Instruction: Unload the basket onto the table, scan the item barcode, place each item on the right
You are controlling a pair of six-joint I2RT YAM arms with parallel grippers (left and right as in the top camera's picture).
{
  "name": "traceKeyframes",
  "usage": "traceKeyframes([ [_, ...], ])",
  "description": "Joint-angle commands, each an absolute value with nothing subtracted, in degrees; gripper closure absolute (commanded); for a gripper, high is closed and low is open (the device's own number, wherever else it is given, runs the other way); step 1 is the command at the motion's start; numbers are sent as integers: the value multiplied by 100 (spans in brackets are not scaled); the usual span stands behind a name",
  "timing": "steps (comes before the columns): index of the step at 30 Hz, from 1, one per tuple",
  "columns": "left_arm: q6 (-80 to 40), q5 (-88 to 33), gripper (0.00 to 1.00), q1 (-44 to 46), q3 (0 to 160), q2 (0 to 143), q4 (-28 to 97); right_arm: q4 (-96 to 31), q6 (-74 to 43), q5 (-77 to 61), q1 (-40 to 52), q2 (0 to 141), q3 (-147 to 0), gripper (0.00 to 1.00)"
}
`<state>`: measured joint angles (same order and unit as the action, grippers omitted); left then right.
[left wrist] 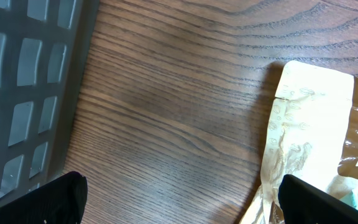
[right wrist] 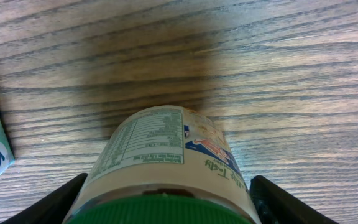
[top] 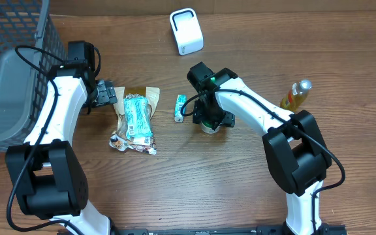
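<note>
Green-lidded jar (right wrist: 160,149) upright near the tabletop's middle, clamped on both sides by the right end effector (right wrist: 166,186). White scanner (top: 186,31) at the far edge, well apart. Left end effector (top: 104,93) spread wide and empty, just beside a snack bag (top: 134,121).

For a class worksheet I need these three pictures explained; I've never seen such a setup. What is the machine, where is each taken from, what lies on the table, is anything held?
The machine is two robot arms at a table, each ending in a two-finger gripper. The wide picture looks down from above; the other two come from wrist cameras. On the table: a grey basket, a white box-shaped device, a brown packet under a teal pack, a tissue pack, a yellow bottle and a green-lidded jar. The left gripper is open, empty. The right gripper has a finger either side of the jar; whether they grip it is unclear.
</note>
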<state>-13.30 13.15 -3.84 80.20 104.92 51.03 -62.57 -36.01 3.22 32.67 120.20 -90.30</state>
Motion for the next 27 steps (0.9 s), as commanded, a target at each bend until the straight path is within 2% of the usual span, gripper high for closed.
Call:
traceKeyframes([
  [1, -1308, 1391, 0, -362, 8051, 10488, 5092, -6226, -3592, 377, 3251, 12029, -8993, 23],
  [18, -1308, 1391, 0, -362, 8051, 10488, 5092, -6195, -3590, 377, 3251, 12031, -8993, 23],
  [21, -1306, 1391, 1, -362, 8051, 10488, 5092, -6128, -3590, 377, 3251, 12036, -8993, 18],
  [27, -1308, 1391, 0, -362, 8051, 10488, 5092, -6119, -3590, 377, 3251, 12038, -8993, 18],
])
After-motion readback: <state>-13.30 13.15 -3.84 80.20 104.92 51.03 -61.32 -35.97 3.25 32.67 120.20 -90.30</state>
